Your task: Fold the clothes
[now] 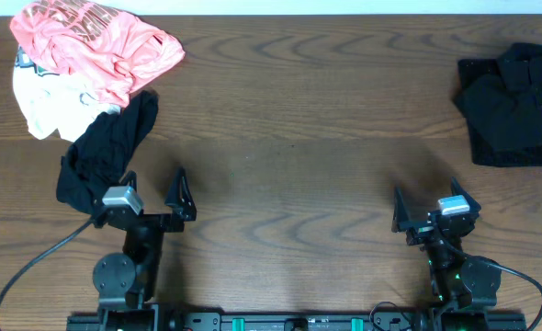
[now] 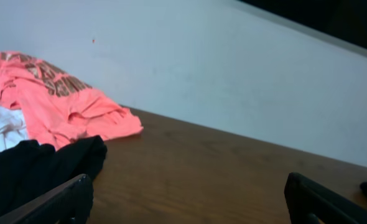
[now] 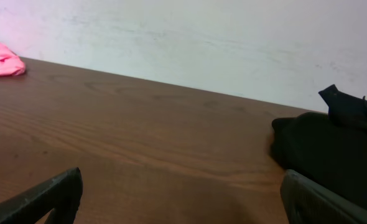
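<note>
table [image 1: 289, 119]: smooth grained wood | coral-pink tee [image 1: 96, 46]: soft matt cloth | black garment [image 1: 514, 97]: matt cloth

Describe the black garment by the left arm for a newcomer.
At the table's far left corner three garments lie heaped. The black garment trails from beside the coral-pink tee and white garment toward the left gripper. It is that pile's only dark piece; the other black garment lies alone far right.

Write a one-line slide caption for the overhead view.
Both grippers open and empty: left gripper beside a pink, white and black heap, right gripper short of a black pile.
</note>
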`<state>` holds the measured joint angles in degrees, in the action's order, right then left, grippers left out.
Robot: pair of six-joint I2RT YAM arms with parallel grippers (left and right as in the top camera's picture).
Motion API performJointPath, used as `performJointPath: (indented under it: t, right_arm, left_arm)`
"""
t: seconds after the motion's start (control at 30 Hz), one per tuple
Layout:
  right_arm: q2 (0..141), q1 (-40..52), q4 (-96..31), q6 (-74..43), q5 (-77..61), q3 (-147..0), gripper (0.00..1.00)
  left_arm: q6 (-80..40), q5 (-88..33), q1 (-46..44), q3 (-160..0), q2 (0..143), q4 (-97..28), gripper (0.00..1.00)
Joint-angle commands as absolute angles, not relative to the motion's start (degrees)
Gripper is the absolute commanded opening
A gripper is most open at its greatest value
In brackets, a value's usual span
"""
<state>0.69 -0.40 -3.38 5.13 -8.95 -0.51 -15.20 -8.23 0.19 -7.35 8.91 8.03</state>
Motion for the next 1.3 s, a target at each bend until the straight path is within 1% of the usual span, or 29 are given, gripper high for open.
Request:
performJointPath:
  t: [0.0, 0.2, 0.43, 0.6, 1.27]
  right_arm:
    - [0.54, -0.73, -3.53, 5.87, -8.36, -0.32, 0.99]
    - [0.54, -0.73, -3.53, 5.87, -8.36, -0.32, 0.99]
    - [0.54, -0.73, -3.53, 5.87, -8.36, -0.32, 0.99]
    - [0.54, -0.73, -3.53, 5.87, -8.36, -0.32, 0.99]
    - [0.54, -0.73, -3.53, 5.87, -8.36, -0.32, 0.99]
  left_arm:
    - [-15.49, -8.49, -0.10, -4.23, 5.30, 10.00, 0.98]
    - [-15.22, -8.27, -0.10, -0.56, 1.85, 10.85, 0.98]
    - [-12.84, -8.10, -0.10, -0.23, 0.08, 6.74, 0.98]
    - [-12.67, -8.03, -0.10, -0.23, 0.08, -4.03, 0.98]
    - [-12.05, -7.66, -0.08, -0.23, 0.23, -3.42, 0.98]
